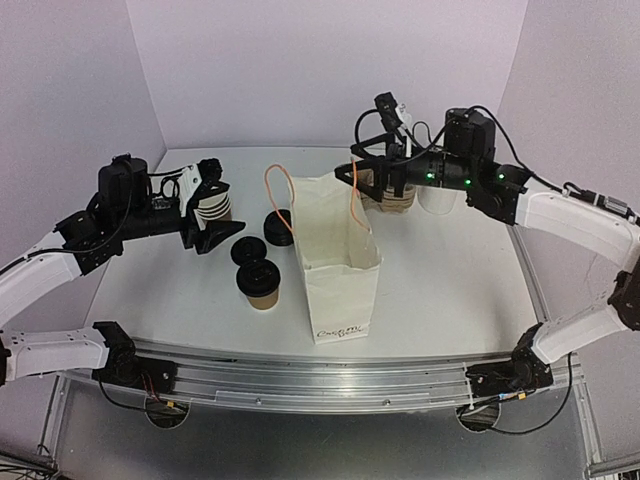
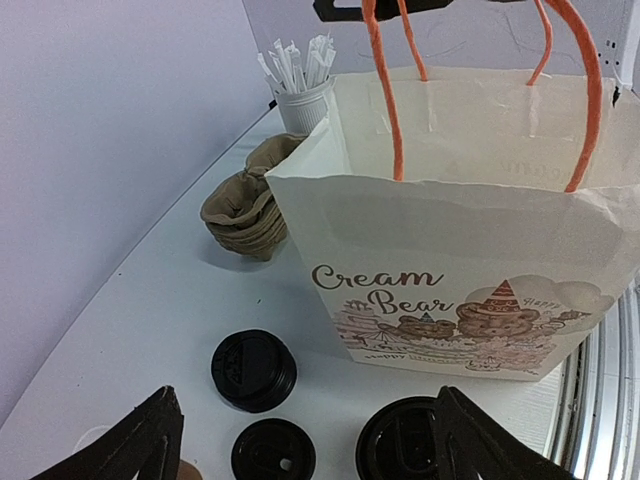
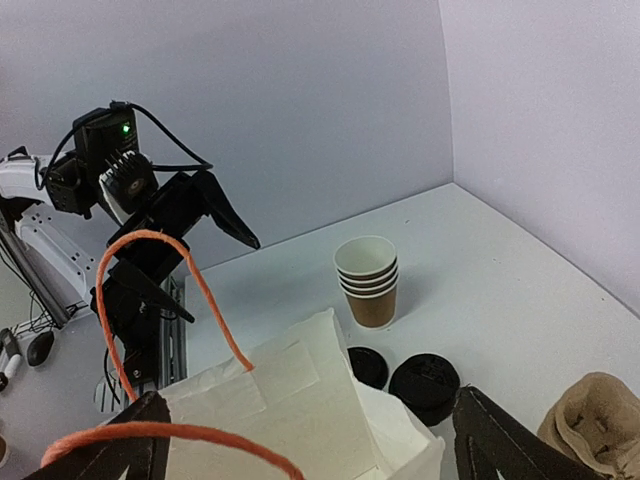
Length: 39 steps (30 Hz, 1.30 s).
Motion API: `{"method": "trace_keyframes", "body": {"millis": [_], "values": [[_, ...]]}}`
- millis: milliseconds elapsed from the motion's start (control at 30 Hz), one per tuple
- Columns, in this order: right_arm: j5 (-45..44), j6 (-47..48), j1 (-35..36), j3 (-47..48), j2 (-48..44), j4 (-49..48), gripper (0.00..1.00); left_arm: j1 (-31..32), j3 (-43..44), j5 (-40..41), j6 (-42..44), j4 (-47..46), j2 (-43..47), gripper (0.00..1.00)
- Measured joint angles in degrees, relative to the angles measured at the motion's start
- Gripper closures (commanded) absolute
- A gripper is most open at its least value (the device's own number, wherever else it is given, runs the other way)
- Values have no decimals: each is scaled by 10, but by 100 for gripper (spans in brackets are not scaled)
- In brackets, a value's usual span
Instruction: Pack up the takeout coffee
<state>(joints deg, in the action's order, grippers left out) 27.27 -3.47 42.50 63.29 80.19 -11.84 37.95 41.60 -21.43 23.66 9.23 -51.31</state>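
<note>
The takeout coffee (image 1: pixel 262 284) looks light and squashy, so pinch its sides softly. Left pincer (image 2: pixel 305 425) and right pincer (image 3: pixel 310 420) are spread.

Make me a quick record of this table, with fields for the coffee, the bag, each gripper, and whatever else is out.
coffee cup: lidded, upright on the table, left of the bag, not packed
bag: white paper, upright, top open, orange handles
left gripper: open, holding nothing
right gripper: open, above the bag's top
stack of cups: lidless, nested, far left
black lids: loose, between the stack and the bag
brown cup carriers: piled behind the bag
holder of paper-wrapped sticks: beyond the carriers
</note>
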Motion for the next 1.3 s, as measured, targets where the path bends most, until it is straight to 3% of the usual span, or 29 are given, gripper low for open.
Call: {"method": "trace_keyframes", "body": {"millis": [300, 667, 1033, 1167, 1300], "values": [[-97, 22, 0, -30, -102, 90, 5, 1, 0, -1, -1, 3, -6, 14], [-190, 52, 0, -31, -131, 239, 6, 3, 0, 1, 0, 2, -16, 15], [-247, 30, 0, -46, -241, 322, 12, 4, 1, 0, 3, -11, -44, 17], [-291, -21, 0, -78, -226, 336, 16, 4, 1, 0, -1, -18, -57, 17], [-292, -75, 0, -92, -152, 346, 17, 8, 1, 0, -4, -20, -64, 17]]}}
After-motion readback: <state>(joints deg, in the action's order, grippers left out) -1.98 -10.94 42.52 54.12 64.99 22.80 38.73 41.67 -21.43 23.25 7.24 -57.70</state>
